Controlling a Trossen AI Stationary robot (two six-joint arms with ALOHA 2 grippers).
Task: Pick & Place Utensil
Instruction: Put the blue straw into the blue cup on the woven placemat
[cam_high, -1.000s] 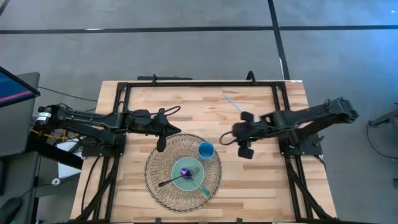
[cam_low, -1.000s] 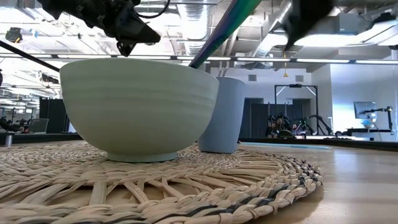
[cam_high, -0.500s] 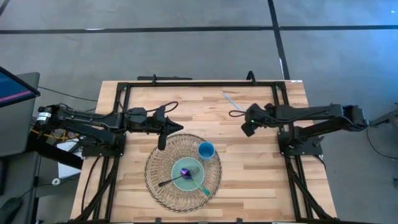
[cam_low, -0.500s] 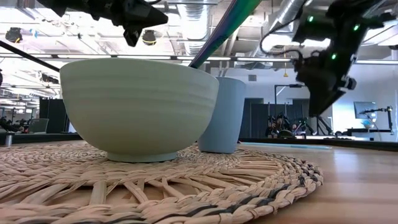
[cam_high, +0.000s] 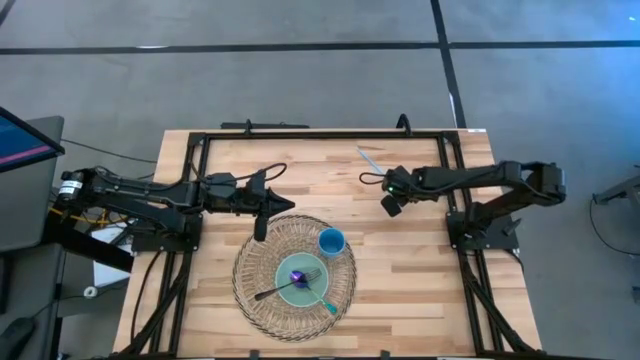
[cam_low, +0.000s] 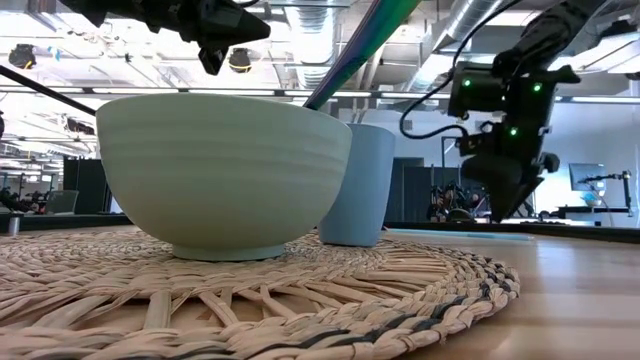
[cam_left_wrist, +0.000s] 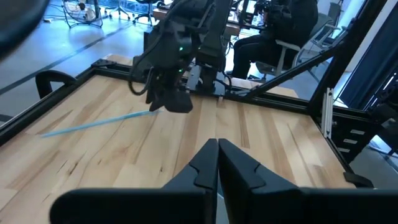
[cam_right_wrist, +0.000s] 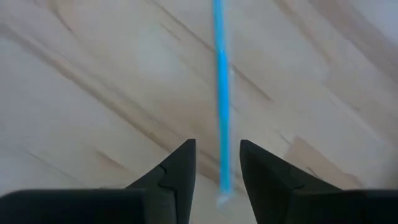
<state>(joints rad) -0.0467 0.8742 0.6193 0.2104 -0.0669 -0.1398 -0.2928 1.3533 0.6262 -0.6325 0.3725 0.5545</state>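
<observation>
Alignment comes first: we judge the step in hand to be the grasp of the blue utensil, a thin stick that lies flat on the bare table, well apart from the mat and on its far side. The right tool hangs just above one end of the utensil. In the right wrist view its fingers are spread, the stick runs between them, and neither finger touches it. We advise centring the stick in the gap and lowering until the tips nearly meet the wood, since so thin a thing may slip out. The left tool waits at the mat's far edge, pressed together and holding nothing.
</observation>
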